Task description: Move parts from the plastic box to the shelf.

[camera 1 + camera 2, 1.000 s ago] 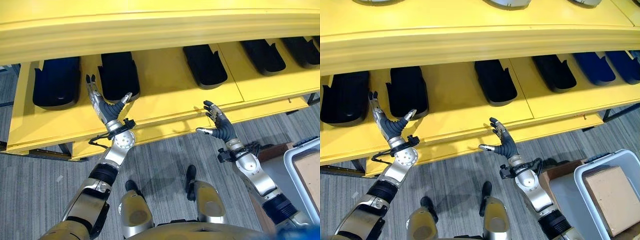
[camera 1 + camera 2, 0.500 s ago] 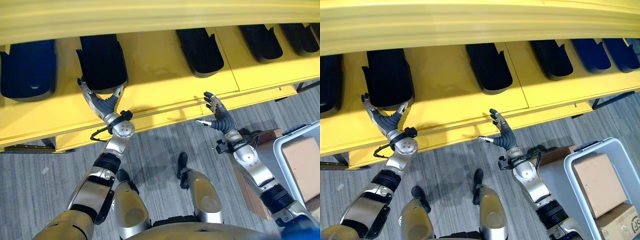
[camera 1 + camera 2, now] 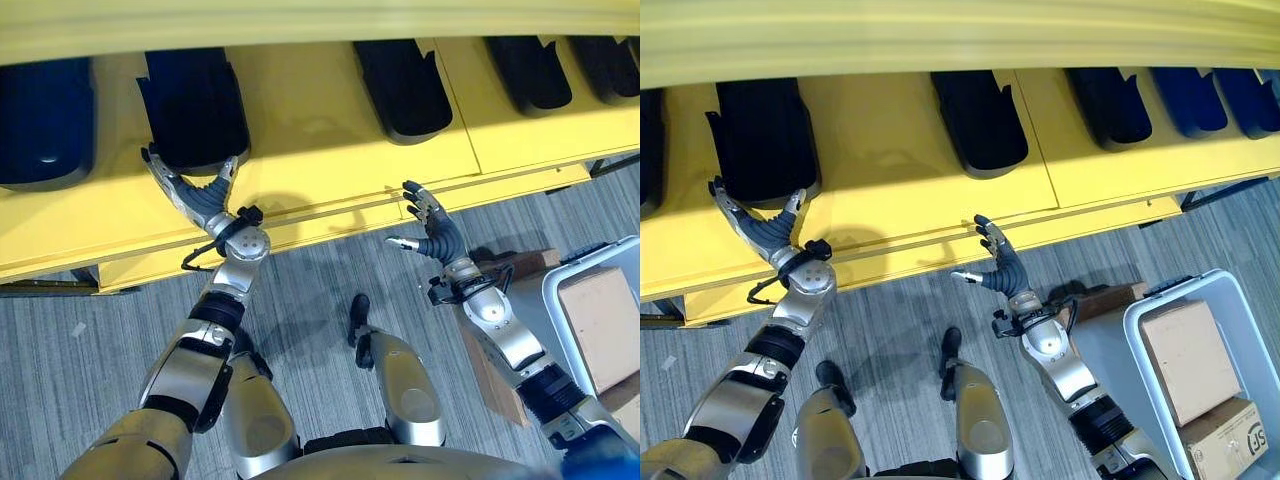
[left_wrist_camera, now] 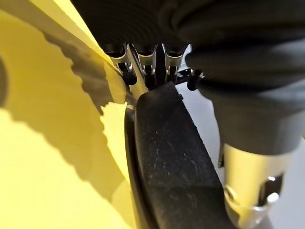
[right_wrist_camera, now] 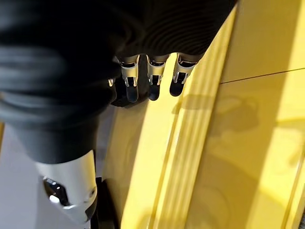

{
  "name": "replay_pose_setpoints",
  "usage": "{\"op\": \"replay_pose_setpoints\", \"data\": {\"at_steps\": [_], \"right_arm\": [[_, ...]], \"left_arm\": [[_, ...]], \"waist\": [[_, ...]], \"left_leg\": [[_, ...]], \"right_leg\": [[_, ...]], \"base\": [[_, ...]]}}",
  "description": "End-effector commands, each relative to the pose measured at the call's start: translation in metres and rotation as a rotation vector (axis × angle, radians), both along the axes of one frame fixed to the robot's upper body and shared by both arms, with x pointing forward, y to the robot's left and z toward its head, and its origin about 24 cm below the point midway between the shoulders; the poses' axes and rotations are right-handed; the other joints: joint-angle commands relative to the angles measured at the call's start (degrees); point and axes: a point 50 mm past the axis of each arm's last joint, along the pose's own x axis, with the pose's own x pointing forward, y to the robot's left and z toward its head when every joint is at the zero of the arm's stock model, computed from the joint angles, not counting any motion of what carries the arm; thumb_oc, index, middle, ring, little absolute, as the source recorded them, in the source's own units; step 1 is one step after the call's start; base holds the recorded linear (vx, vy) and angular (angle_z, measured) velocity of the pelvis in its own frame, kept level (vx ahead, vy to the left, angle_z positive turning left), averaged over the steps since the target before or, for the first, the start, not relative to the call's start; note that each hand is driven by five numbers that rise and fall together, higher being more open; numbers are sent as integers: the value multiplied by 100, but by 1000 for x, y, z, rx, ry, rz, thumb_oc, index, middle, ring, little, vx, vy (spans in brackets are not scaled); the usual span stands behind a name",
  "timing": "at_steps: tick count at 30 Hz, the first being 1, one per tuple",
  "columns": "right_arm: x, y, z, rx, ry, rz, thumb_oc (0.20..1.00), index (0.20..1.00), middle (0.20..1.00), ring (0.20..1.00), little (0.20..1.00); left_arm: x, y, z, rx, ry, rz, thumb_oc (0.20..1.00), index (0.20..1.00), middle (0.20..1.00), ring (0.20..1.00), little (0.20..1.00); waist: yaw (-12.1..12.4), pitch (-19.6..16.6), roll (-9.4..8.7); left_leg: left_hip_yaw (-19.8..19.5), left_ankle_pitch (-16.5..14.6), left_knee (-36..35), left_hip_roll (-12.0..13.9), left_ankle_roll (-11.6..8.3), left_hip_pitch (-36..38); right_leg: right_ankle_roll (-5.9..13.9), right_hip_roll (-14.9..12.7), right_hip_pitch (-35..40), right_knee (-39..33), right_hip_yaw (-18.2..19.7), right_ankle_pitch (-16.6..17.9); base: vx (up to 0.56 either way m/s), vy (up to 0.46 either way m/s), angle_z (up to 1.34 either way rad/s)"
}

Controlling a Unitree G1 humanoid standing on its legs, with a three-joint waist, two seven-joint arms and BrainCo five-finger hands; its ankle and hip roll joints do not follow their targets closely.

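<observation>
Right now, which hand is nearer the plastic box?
Right. The right hand hangs open at the shelf's front edge, just left of the plastic box on the floor. The left hand is far across, open at a black part.

Several parts lie in a row along the shelf (image 3: 330, 150). The left hand (image 3: 195, 195) sits at the near end of one part (image 3: 195, 110) toward the left; the right hand (image 3: 432, 232) hangs before the shelf's front edge. The plastic box (image 3: 1140, 345) stands on the floor at the right, with cardboard boxes (image 3: 1185, 360) in it.
</observation>
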Motion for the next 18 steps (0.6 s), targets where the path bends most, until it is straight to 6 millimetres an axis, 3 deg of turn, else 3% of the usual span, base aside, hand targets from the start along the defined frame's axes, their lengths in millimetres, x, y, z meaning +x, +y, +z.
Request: {"op": "replay_pose_setpoints", "data": {"at_steps": [1,7,18], "right_arm": [[2,-2,35,52,-133,14,1000,1000,1000,1000,1000],[6,-10,38,5,-129,19,1000,1000,1000,1000,1000],[10,-15,43,-48,-122,20,1000,1000,1000,1000,1000]], "left_arm": [[9,-2,13,60,-3,-33,1000,1000,1000,1000,1000],[18,16,24,112,47,-119,1000,1000,1000,1000,1000],[16,43,37,106,51,-58,1000,1000,1000,1000,1000]], "waist": [[-50,-21,-34],[-206,-6,150],[-276,-3,436]], "left_leg": [[126,1,527,68,2,-370],[272,-38,563,-15,55,-323],[328,-38,472,-213,122,-250]], "right_leg": [[233,-242,345,315,-251,-474],[220,-351,171,488,-120,-515],[207,-509,31,642,-7,-584]], "base": [[-5,40,-1],[13,90,-5],[5,71,-3]]}}
